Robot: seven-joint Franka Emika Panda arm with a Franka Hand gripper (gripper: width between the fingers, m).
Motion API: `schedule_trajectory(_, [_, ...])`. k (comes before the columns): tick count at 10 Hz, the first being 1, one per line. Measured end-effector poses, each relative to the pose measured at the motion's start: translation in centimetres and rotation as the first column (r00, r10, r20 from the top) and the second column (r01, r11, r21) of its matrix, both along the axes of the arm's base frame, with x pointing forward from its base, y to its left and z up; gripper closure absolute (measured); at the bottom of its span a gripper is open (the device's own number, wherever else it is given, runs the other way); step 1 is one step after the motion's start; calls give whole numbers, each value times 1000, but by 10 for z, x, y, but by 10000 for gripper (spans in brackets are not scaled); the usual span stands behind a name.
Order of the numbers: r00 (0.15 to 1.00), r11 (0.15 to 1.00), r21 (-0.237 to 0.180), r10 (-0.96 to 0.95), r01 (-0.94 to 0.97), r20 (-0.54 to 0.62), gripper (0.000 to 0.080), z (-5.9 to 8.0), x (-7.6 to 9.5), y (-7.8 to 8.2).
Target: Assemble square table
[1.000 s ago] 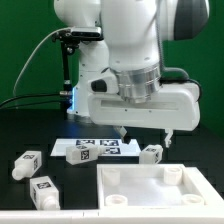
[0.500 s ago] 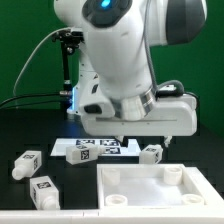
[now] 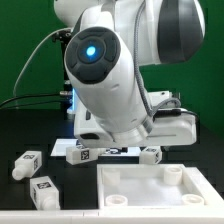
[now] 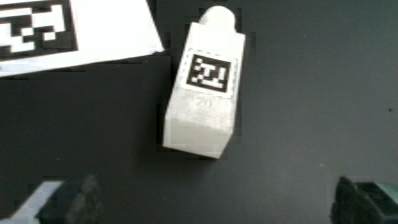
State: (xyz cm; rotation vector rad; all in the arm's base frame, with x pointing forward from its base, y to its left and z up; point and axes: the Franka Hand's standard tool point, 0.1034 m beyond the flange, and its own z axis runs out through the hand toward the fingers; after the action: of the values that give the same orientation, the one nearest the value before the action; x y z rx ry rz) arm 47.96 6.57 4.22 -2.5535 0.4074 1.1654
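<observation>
Square table panel (image 3: pixel 160 185): one, recessed side up, on the black tabletop (image 3: pixel 30 135) at the exterior view's lower right | legs: four visible – left leg (image 3: pixel 27 163), front leg (image 3: pixel 44 190), back leg (image 3: pixel 152 154) just beside marker board (image 3: pixel 85 153), right leg | arm (image 3: pixel 110 70) bent low over right leg | end effector (image 4: pixel 214 205) released, fingers spread, empty.

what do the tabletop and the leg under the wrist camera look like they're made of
Square tabletop: seemingly moulded white plastic, matte; its rim walls and round corner sockets look formed in one piece. Table leg: likely the same white plastic, smooth with softened edges; its black-and-white tag looks printed or stuck on. Only the look suggests plastic.
</observation>
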Motion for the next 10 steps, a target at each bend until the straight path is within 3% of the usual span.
schedule_trajectory(3, [987, 998, -35, -63, 59, -151, 151, -13, -24, 8])
schedule_trajectory(7, [988, 997, -52, -70, 63, -140, 151, -19, -27, 12])
schedule_trajectory(9, [977, 995, -76, -85, 71, -195, 151, -32, -50, 22])
schedule_trajectory(10, [972, 995, -67, -85, 71, -219, 151, -30, -52, 24])
